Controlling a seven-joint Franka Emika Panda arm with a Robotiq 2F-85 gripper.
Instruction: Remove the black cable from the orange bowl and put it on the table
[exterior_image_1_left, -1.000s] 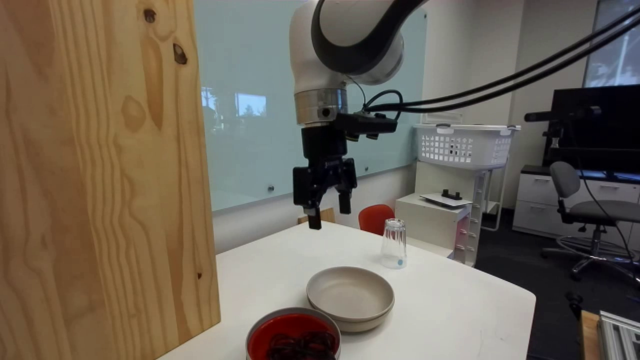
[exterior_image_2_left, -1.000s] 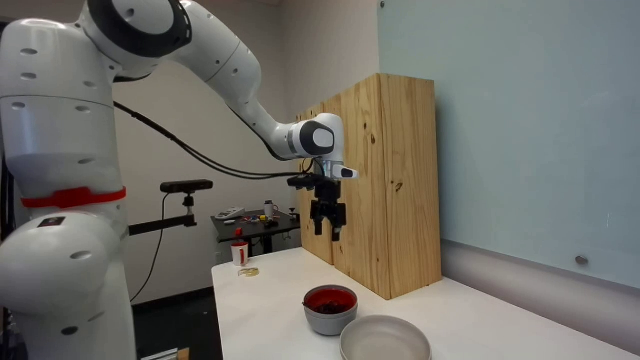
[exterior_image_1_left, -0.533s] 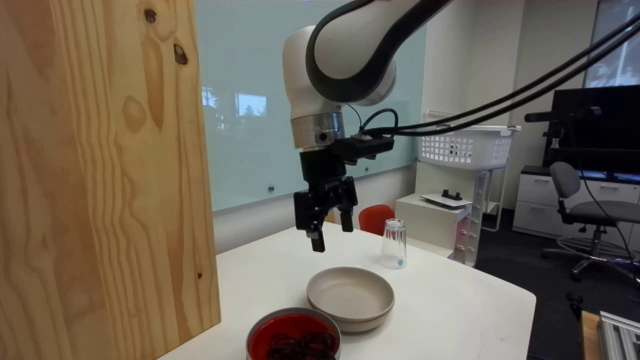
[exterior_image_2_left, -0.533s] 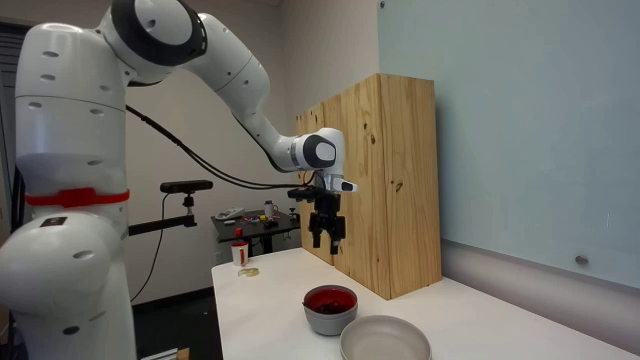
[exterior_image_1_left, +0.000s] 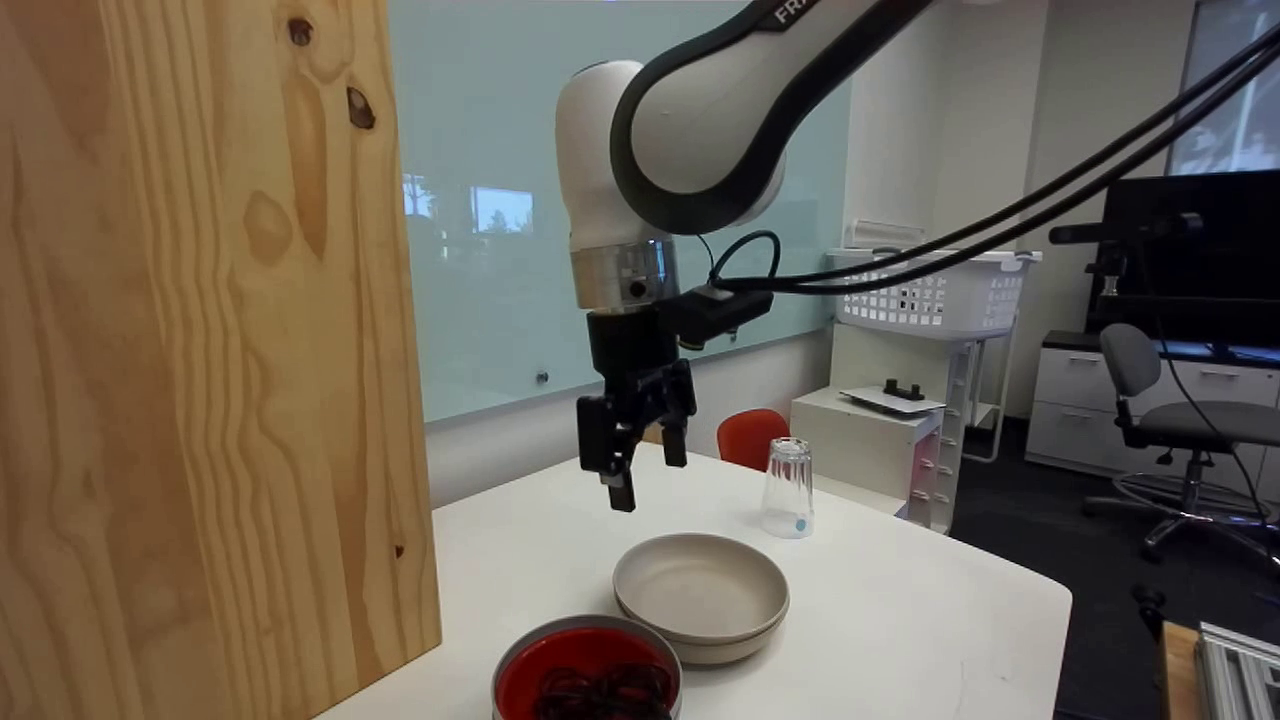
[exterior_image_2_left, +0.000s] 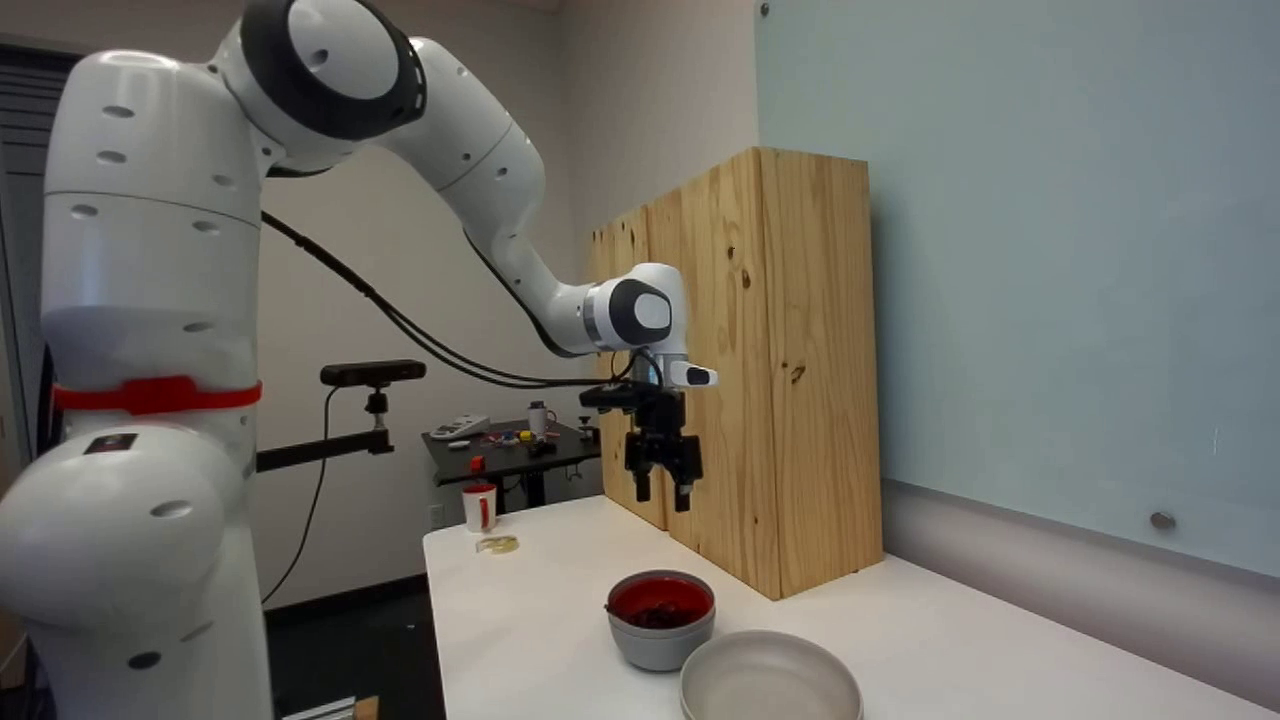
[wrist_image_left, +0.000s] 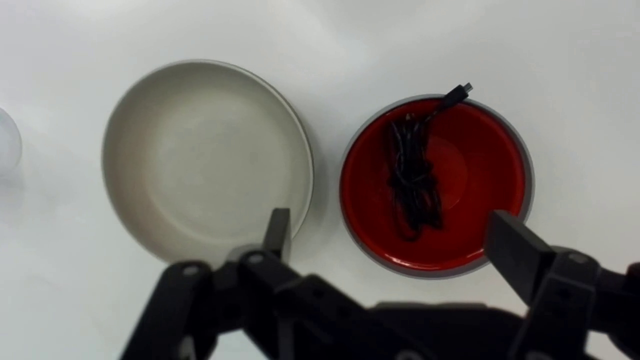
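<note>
Inside the orange bowl (wrist_image_left: 485, 175), below my gripper (exterior_image_2_left: 663, 500), its fingers (wrist_image_left: 517, 255) parted and empty, the black cable (wrist_image_left: 414, 181) runs near to far in the wrist view, roughly across their left-right closing line.

Glossy orange bowl (wrist_image_left: 472, 170), smooth table (exterior_image_1_left: 890, 620), wooden panel (exterior_image_1_left: 230, 380)

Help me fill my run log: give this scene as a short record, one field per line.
cable: black, bunched in the red bowl, plug reaching past its edge
beige bowl: beside the red bowl, a gap between them in the wrist view
glass: on the table
end effector: open, raised above the table, holding nothing
task status: cable not yet out
</note>
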